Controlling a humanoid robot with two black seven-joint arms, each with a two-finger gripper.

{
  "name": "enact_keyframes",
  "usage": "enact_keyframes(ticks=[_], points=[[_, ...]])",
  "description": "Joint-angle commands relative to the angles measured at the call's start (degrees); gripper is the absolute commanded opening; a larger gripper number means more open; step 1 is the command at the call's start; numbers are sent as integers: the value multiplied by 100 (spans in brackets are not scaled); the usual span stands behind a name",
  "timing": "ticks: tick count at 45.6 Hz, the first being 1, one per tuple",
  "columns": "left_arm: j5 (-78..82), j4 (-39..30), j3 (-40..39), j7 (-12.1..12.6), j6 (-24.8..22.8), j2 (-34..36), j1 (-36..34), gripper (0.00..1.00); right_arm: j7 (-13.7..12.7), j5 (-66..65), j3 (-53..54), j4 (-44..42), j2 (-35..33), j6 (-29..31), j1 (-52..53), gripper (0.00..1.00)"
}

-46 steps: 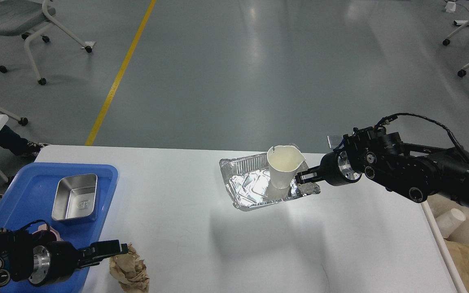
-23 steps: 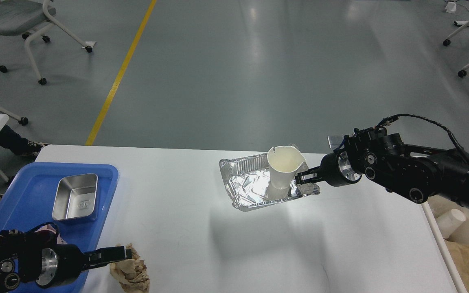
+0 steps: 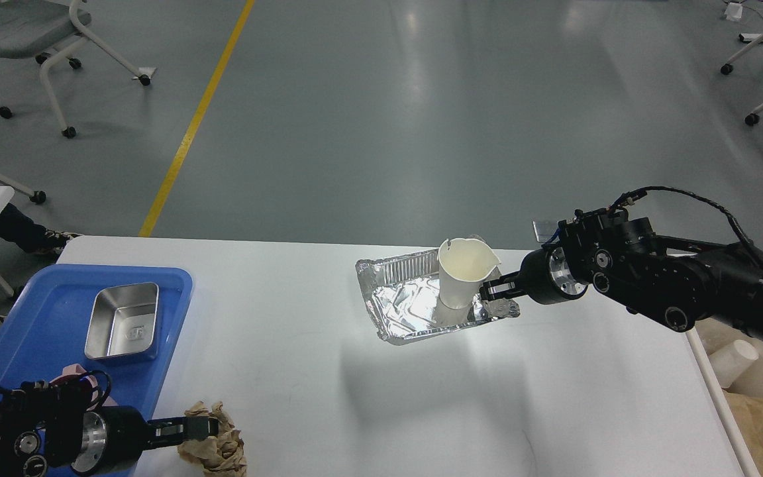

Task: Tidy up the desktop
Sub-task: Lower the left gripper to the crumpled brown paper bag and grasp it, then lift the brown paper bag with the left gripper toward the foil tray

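Note:
The white desktop (image 3: 302,331) spans the lower view. A crumpled brown paper ball (image 3: 219,452) lies at its front left edge. My left gripper (image 3: 199,427) is low against the ball's left side, its fingertips at the paper; how the jaws stand is unclear. A foil tray (image 3: 408,308) with a white paper cup (image 3: 462,271) standing in it hangs slightly above the table, casting a shadow below. My right gripper (image 3: 491,290) is shut on the tray's right rim.
A blue plastic tray (image 3: 44,311) at the left holds a steel container (image 3: 123,321) and something pink (image 3: 70,381). A cream bin (image 3: 752,391) beside the table's right edge holds a white cup (image 3: 732,361) and brown paper. Chairs stand on the floor beyond.
My left gripper has dropped lower and reached right to the paper ball. The right gripper with the foil tray and cup has shifted very slightly.

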Motion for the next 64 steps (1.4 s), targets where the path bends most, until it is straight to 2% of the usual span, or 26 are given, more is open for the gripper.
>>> enact_keyframes(ticks=[1, 5, 16, 21, 37, 45, 50, 59, 64], points=[[-4, 177, 10, -365, 0, -86, 26, 0, 0, -1, -11, -1, 1, -4, 0, 0], [-4, 177, -17, -515, 0, -104, 61, 0, 0, -1, -20, -1, 1, -4, 0, 0], [-101, 142, -113, -568, -18, 2, -18, 0, 0, -1, -29, -1, 1, 5, 9, 0], [-110, 55, -236, -638, -96, 300, -132, 0, 0, -1, -29, -1, 1, -4, 9, 0], [-119, -570, -886, -647, -1124, 1829, -1177, 0, 0, -1, -55, -9, 71, 5, 44, 0], [-136, -631, -1826, -638, -1731, 2199, -1319, 0, -9, -1, -90, -9, 71, 5, 70, 0], [-127, -640, -2029, -630, -1951, 2348, -1345, 0, 0, 8, -90, -9, 63, 5, 79, 0], [-136, -649, -2056, -568, -1925, 2331, -1644, 0, 0, -1, -90, -9, 63, 5, 70, 0], [-127, -605, -2038, -445, -1653, 1840, -1714, 0, -9, 8, -90, -9, 71, 5, 70, 0]])
